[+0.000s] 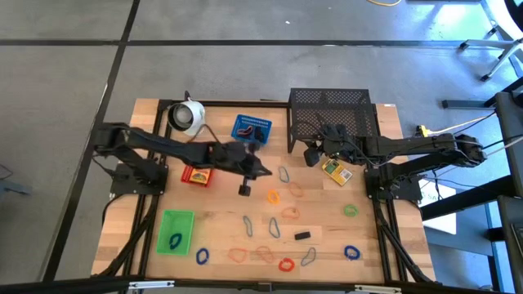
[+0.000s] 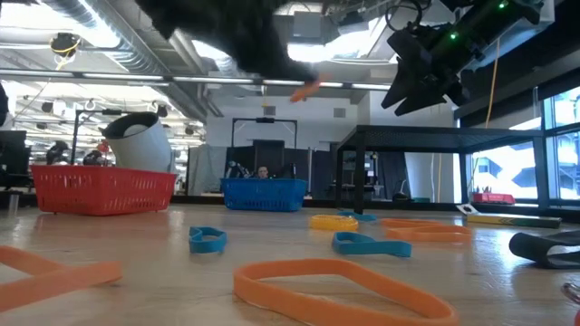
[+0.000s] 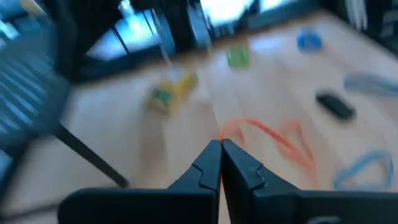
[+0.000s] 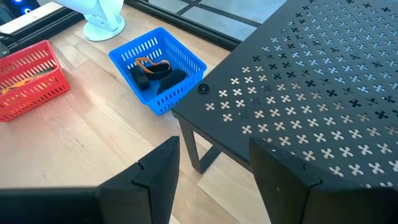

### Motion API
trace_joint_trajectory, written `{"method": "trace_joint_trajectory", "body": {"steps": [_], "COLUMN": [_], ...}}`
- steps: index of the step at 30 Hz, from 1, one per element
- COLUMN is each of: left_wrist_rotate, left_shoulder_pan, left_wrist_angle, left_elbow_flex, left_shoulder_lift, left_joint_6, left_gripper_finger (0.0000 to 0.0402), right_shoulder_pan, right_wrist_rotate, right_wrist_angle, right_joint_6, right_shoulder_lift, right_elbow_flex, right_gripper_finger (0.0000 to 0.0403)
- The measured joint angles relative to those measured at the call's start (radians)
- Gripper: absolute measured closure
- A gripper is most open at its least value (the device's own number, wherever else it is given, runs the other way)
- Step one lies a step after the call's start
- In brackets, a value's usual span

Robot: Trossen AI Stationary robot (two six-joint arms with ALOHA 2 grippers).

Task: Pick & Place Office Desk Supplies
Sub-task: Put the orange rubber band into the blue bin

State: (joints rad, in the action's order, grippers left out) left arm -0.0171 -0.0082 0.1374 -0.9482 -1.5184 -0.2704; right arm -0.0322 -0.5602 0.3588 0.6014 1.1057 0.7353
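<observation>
My left gripper (image 3: 221, 149) hangs over the middle of the table (image 1: 263, 170) and is shut on an orange band loop (image 3: 267, 132), which also shows high up in the low view (image 2: 306, 89). My right gripper (image 4: 214, 165) waits open and holds nothing; it stands in front of the black mesh rack (image 1: 331, 110). Many coloured band loops, grey-blue band loops (image 1: 274, 227) and a black clip (image 1: 303, 235) lie flat on the near half of the table. A red tray (image 1: 196, 175), a blue tray (image 1: 251, 128) and a green tray (image 1: 175, 231) stand on the left half. A yellow box (image 1: 336, 171) lies near the right gripper. My left gripper pinches one end of the orange band loop (image 3: 225, 132) between its two fingertips. The fingers slant down and forward. The rest of the loop sticks out beyond the tips, and the band is lifted clear of the table.
A white round cup-like object (image 1: 187, 117) stands at the far left, beside the blue tray, which holds black clips and a band (image 4: 152, 71). The mesh rack fills the far right. Loose bands (image 2: 335, 290) lie scattered toward the near edge.
</observation>
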Motion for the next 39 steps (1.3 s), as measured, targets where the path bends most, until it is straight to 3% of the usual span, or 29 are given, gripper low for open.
{"method": "trace_joint_trajectory", "body": {"steps": [8,13,15,19,27,30,39], "left_wrist_rotate": [-0.009,-0.006,0.025,0.188,0.434,0.53,0.55], "left_shoulder_pan": [0.003,-0.01,-0.014,-0.015,0.082,0.141,0.306], "left_wrist_angle": [0.201,0.203,0.204,0.187,-0.045,-0.06,0.008], "left_elbow_flex": [0.0,0.0,0.0,0.0,-0.001,0.0,0.0], "left_shoulder_lift": [0.188,0.252,0.261,0.26,0.218,0.169,-0.039], "left_joint_6": [-0.017,-0.015,-0.008,0.035,0.131,0.17,0.215], "left_gripper_finger": [0.0399,0.04,0.0399,0.04,0.04,0.0399,0.0399], "right_shoulder_pan": [0.0,0.0,0.0,0.0,0.0,0.0,0.0], "right_wrist_rotate": [0.0,0.0,0.0,0.0,-0.007,-0.037,-0.061], "right_wrist_angle": [-0.003,-0.003,-0.003,-0.003,-0.004,-0.008,-0.008], "right_joint_6": [0.0,0.0,-0.003,-0.007,-0.03,-0.041,-0.041], "right_shoulder_lift": [0.0,0.0,0.0,0.0,0.0,0.0,0.0], "right_elbow_flex": [0.0,0.0,0.0,0.0,0.0,0.0,0.0], "right_gripper_finger": [0.0208,0.0208,0.0208,0.0208,0.0208,0.0208,0.0208]}}
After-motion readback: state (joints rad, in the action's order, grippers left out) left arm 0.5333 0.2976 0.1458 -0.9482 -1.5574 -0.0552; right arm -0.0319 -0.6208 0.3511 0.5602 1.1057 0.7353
